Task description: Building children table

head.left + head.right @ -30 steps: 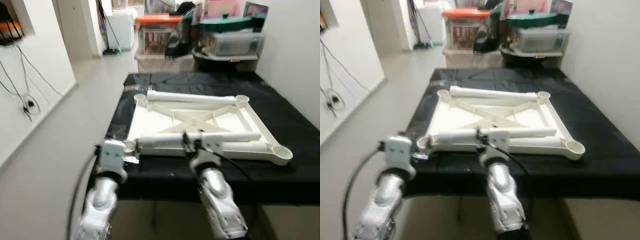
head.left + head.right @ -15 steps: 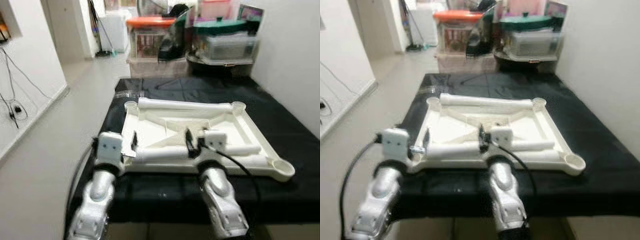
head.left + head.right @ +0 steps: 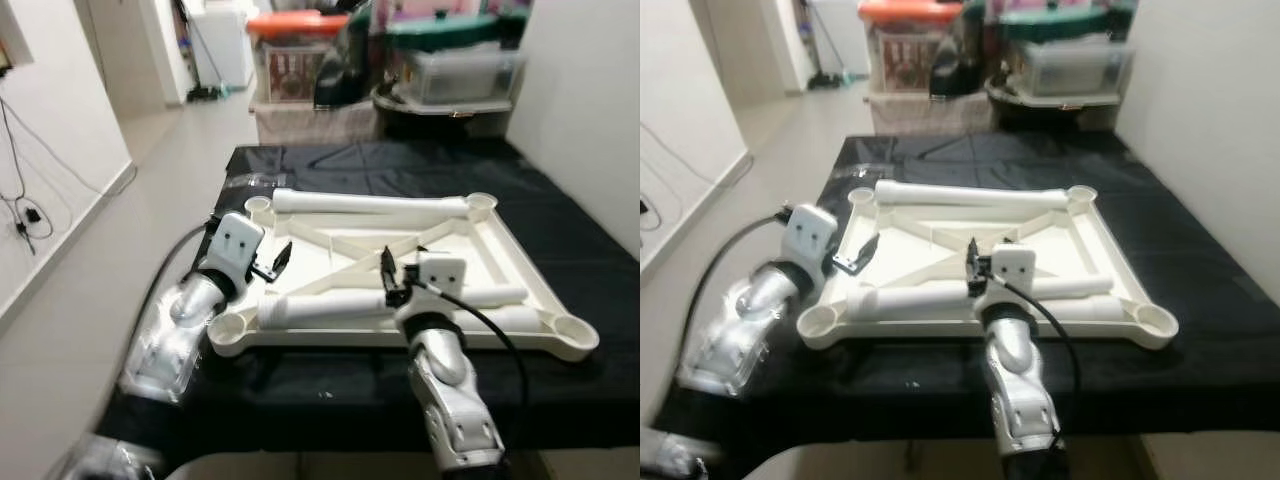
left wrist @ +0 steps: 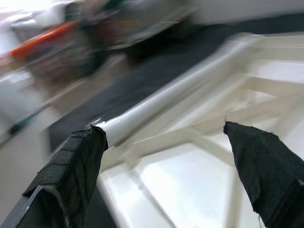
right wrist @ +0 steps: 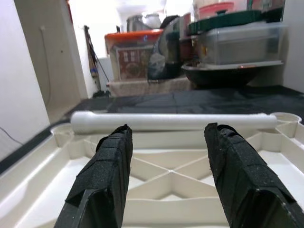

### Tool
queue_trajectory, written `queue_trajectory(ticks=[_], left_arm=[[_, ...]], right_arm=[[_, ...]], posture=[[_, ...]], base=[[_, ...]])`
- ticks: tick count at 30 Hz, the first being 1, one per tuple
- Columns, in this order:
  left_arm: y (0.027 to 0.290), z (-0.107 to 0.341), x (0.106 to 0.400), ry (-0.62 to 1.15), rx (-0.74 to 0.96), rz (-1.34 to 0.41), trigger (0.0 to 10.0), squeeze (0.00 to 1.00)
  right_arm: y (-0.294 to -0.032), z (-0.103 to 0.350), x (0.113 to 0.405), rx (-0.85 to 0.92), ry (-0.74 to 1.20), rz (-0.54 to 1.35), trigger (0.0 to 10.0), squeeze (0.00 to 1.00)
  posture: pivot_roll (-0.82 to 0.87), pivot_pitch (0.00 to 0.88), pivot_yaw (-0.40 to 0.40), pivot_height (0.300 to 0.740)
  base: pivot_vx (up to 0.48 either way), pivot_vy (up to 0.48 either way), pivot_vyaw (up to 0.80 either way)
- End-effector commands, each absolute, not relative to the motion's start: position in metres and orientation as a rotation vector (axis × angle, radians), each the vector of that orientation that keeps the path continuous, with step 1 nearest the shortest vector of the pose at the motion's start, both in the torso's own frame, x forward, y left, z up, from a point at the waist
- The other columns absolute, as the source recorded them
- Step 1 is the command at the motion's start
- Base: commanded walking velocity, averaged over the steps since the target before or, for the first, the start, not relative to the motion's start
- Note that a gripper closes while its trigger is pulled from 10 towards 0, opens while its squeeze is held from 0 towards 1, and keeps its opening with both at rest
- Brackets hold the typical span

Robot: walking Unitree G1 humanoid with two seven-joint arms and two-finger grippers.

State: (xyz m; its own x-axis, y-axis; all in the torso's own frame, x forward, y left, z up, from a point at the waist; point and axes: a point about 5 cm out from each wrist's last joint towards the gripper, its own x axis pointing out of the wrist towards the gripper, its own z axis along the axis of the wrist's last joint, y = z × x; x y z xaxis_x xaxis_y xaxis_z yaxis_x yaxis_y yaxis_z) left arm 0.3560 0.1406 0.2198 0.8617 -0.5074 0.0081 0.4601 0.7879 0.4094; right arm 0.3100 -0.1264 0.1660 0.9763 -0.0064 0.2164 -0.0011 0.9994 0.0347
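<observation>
A white plastic children table top (image 3: 400, 270) lies upside down on the black tabletop (image 3: 560, 215) in front of me, with its crossed ribs facing up and a round socket at each corner. One white leg tube (image 3: 370, 203) lies along the far edge of this panel, between the two far sockets. Another white leg tube (image 3: 330, 308) lies across the near part of the panel, and a third one (image 3: 1080, 310) rests just behind the near right edge.

My right end effector (image 3: 392, 285) is over the near leg tube, about at its middle. Its two black fingers (image 5: 102, 178) are spread apart and they hold nothing; in the right wrist view I see the ribs and the far tube between them.

My left end effector (image 3: 278, 262) is over the left side of the panel, near the left rim. Its fingers (image 4: 71, 166) are wide open too, with nothing between them, and the left wrist view is blurred.

Behind the tabletop stand plastic storage boxes (image 3: 300, 70).
</observation>
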Motion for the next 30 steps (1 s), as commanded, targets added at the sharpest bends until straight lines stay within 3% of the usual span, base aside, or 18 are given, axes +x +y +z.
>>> queue_trajectory(ticks=[1,8,9,17,30], left_arm=[[0.140,0.221,0.362,-0.077,0.433,-0.634,10.0,1.00],[0.142,0.223,0.373,0.116,0.470,-0.869,10.0,1.00],[0.144,0.217,0.373,0.187,0.498,-0.938,10.0,0.00],[0.163,0.206,0.372,0.420,0.593,-1.137,10.0,0.00],[0.172,0.200,0.377,0.523,0.692,-1.167,10.0,0.00]], right_arm=[[-0.130,0.171,0.310,0.041,-0.223,-0.030,10.0,0.00],[-0.132,0.169,0.308,0.030,-0.208,-0.045,10.0,0.00],[-0.131,0.168,0.306,0.034,-0.202,-0.048,10.0,0.00],[-0.130,0.164,0.290,0.048,-0.168,-0.063,10.0,0.00],[-0.127,0.165,0.282,0.061,-0.147,-0.055,10.0,0.00]], posture=[[0.10,0.000,0.039,0.740],[0.10,0.000,0.077,0.740],[0.10,0.000,0.093,0.740],[0.11,0.000,0.131,0.740],[0.12,0.041,0.145,0.740]], base=[[0.000,0.000,0.00],[0.000,0.000,0.00],[0.000,0.000,0.00],[0.000,0.000,0.00],[0.000,0.000,0.00]])
